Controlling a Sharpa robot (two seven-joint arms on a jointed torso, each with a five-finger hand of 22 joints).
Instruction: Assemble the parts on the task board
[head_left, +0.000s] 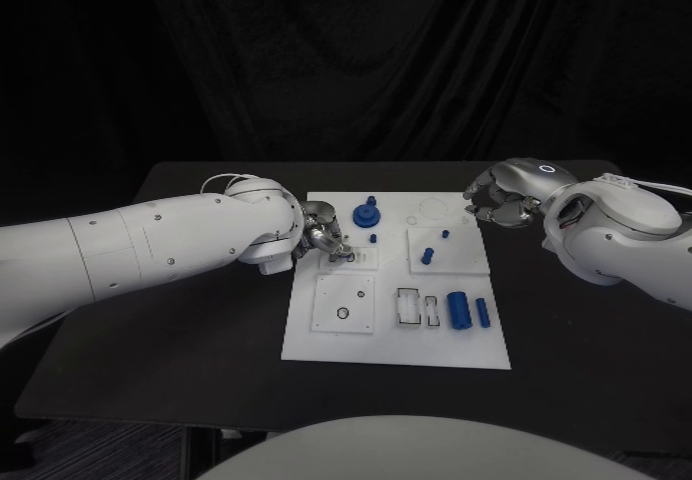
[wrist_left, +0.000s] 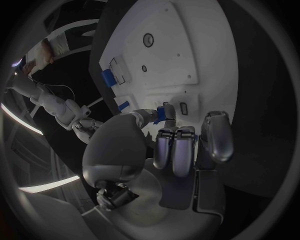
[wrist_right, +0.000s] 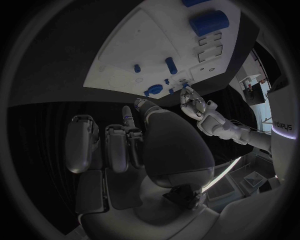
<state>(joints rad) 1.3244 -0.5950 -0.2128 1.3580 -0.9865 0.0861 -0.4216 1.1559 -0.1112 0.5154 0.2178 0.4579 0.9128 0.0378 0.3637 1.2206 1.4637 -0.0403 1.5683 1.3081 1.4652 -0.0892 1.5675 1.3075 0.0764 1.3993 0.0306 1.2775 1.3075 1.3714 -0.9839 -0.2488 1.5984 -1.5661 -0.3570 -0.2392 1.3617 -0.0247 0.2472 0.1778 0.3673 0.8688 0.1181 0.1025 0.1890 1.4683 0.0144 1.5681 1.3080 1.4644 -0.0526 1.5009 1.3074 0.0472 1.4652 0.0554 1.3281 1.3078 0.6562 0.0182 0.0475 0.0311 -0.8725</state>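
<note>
White rectangular task board (head_left: 325, 340) sits mid black counter (head_left: 173, 360), long side running away from the robot.

Left hand (head_left: 320, 238) is over the board's left edge, about halfway up. Its fingers (wrist_left: 164, 113) pinch a small blue part (wrist_left: 160, 115) between thumb and one finger, right above a small white insert with a slot; the other fingers are curled in. Can't tell if the part touches the board.

Right hand (head_left: 500, 205) hovers just off the board's far right corner, over bare counter. Fingers curled in, nothing visibly held from the head view; the right wrist view shows a tiny bluish bit at one fingertip, too small to call. State: can't tell.

Parts on the board:
- round blue knob with a stem (head_left: 366, 213), far-left area, standing upright
- small blue peg (head_left: 375, 239) just nearer than the knob
- slim blue pin (head_left: 428, 256) on the right-centre insert, tiny blue stud (head_left: 446, 234) beside it
- thick blue cylinder (head_left: 459, 309) and thin blue rod (head_left: 482, 312), lying side by side near the right edge, next to rectangular outlined slots (head_left: 410, 305)
</note>
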